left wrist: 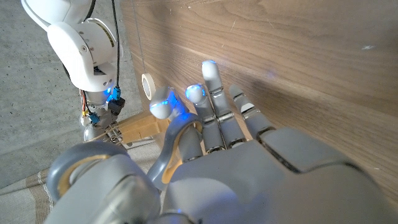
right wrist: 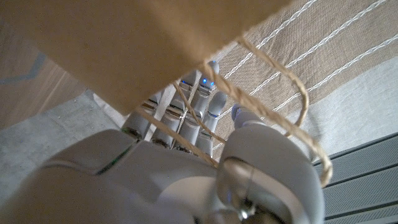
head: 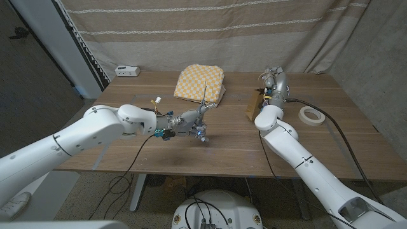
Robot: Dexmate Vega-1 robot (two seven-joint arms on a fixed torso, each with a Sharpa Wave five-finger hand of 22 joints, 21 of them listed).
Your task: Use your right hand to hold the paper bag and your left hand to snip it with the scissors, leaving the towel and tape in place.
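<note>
Two arms reach over the wooden table [head: 191, 146], and every place here is read off the paper bag [head: 255, 105], which stands at the table's right middle. The checked towel [head: 200, 83] lies folded well to the bag's left and farther back, the tape [head: 311, 115] sits near the bag's right; both are apart from the work, as the task wants. The right hand [head: 273, 81] is raised just above the bag; its fingers [right wrist: 202, 102] curl through the bag's twine handles [right wrist: 273, 93], apparently to steady it for the cut. The left hand [head: 194, 122] hovers well left of the bag, grasping the scissors [head: 202, 113], blades tilted up, not yet at the paper.
</note>
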